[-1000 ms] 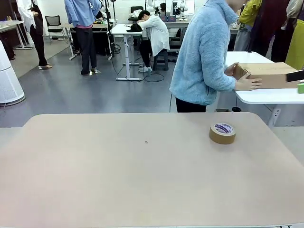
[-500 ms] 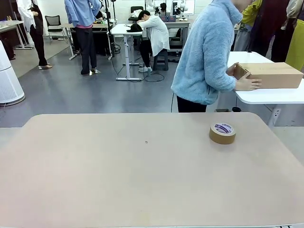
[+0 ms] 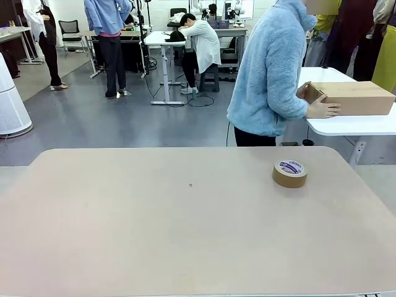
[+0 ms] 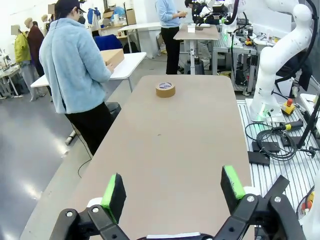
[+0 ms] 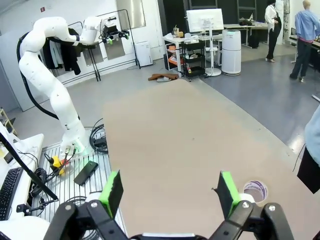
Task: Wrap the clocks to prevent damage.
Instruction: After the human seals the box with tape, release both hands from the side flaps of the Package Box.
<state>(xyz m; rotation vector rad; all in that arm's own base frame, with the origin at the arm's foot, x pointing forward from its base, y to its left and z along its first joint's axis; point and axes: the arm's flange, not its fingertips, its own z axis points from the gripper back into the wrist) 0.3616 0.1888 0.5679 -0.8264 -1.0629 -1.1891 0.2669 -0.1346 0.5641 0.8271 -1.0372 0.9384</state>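
The clocks are out of view. My left gripper (image 4: 173,184) hangs open above the near end of the tan table (image 4: 190,150), nothing between its green pads. My right gripper (image 5: 169,190) is open too, high over the table (image 5: 165,135), with nothing in it. A person in a light blue fleece (image 3: 269,74) stands beyond the table's far edge, turned to the right, both hands on a brown cardboard carton (image 3: 352,98) that rests on a white side table (image 3: 346,124).
A brown tape roll (image 3: 289,173) lies flat near the table's far right; it also appears in the wrist views as the tape roll (image 4: 165,89) and, partly behind my right finger, the tape roll (image 5: 254,191). The other arm's white base (image 4: 272,65) stands beside the table.
The person has shifted slightly to the right while holding the carton. A black gripper finger at the right edge a second ago is gone. Both grippers stay open.
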